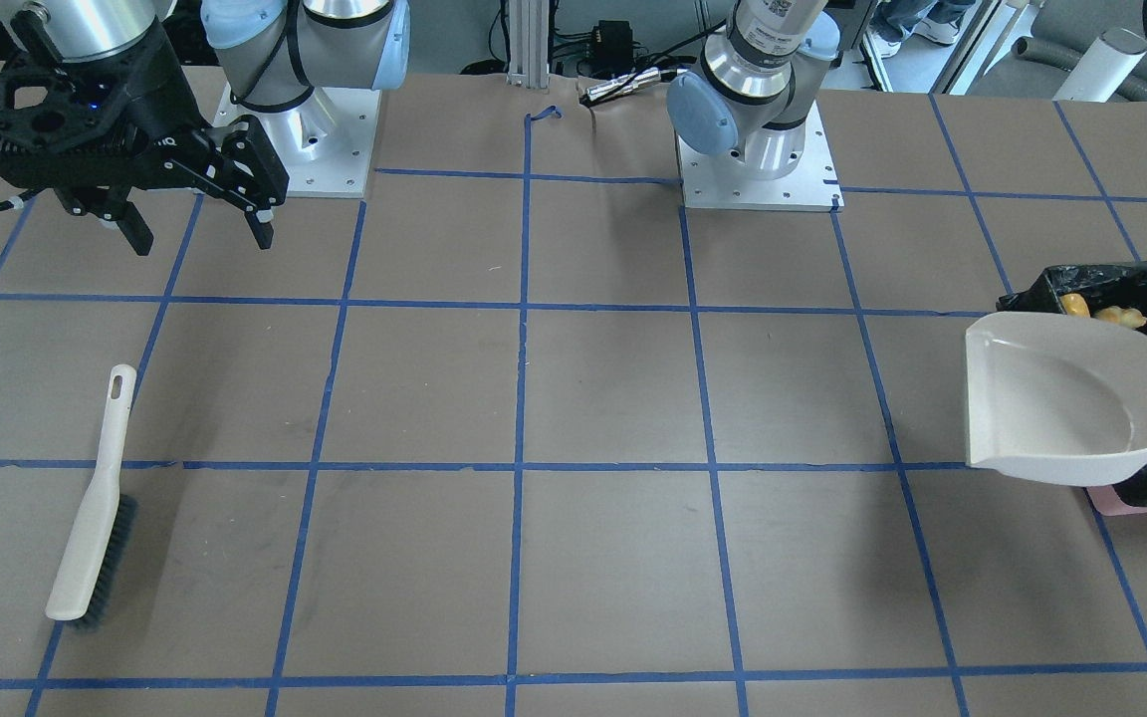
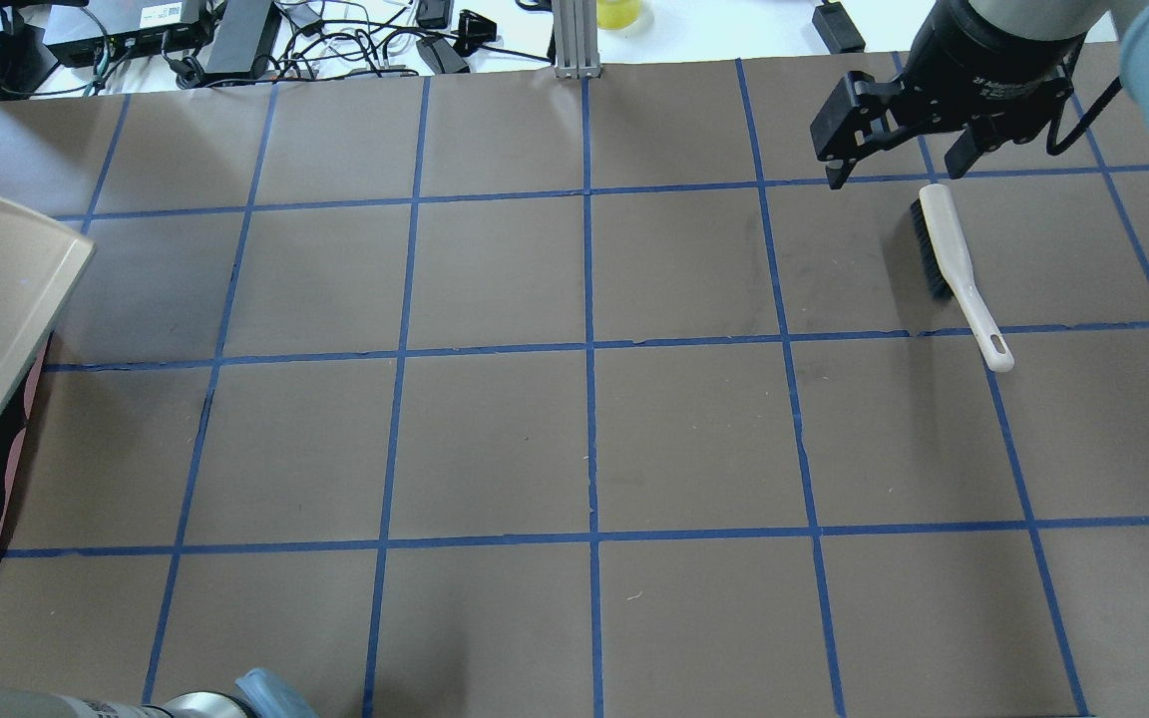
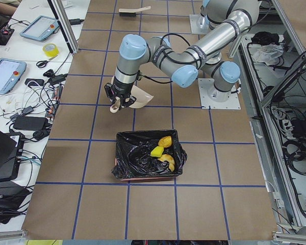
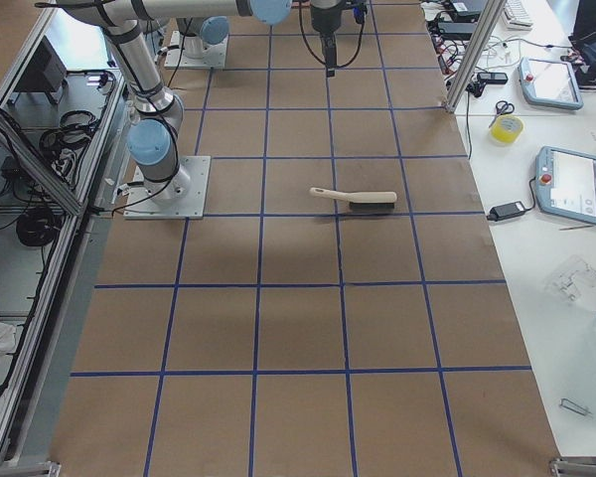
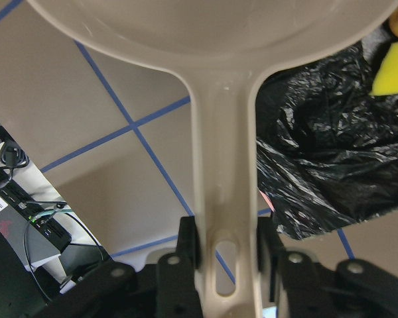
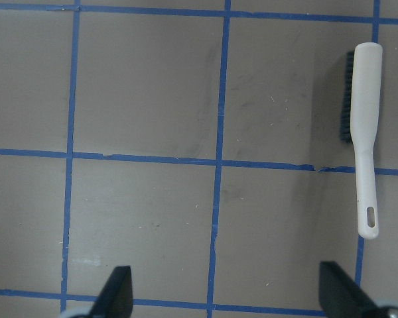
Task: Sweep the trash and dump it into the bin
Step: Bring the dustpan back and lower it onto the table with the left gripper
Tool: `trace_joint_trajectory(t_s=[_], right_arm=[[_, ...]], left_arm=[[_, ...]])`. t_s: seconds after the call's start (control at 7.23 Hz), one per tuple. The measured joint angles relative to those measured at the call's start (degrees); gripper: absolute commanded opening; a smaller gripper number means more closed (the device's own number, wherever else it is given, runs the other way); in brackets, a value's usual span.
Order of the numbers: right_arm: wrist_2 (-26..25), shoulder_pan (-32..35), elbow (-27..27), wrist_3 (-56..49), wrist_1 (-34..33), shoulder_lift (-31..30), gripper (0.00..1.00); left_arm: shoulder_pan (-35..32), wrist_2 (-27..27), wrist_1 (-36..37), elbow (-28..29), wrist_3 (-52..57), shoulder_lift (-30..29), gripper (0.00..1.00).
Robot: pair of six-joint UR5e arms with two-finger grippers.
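Bin (image 3: 128,159) sits at the table (image 1: 613,398) end on the robot's left, black liner (image 5: 318,165) in it; left gripper (image 5: 227,238) is clenched on the handle of the beige dustpan (image 1: 1061,398), pan held in the air just beside the bin's rim. Right gripper (image 1: 202,237) hangs over the opposite end with jaws spread and nothing between them, near the brush (image 1: 91,518) lying flat, well apart from the bin. Trash (image 1: 1121,317) is all inside the bin on the liner: potato-like lump (image 3: 165,141), yellow sponge (image 3: 156,151), croissant-like pastry (image 3: 167,162), lying below and to one side of the left gripper.
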Motion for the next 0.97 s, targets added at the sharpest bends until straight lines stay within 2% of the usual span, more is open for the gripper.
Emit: trace_joint_trajectory(t_s=[0.55,0.97], right_arm=[[0.0,0.0,0.0,0.0,-0.1,0.0,1.0],[0.0,0.0,0.0,0.0,-0.1,0.0,1.0]], left_arm=[[-12.8,-0.8,-0.2,2.4,-22.0,-8.5,0.0],[-18.1,-0.6,-3.5,7.4,-30.9,-16.4,0.0]])
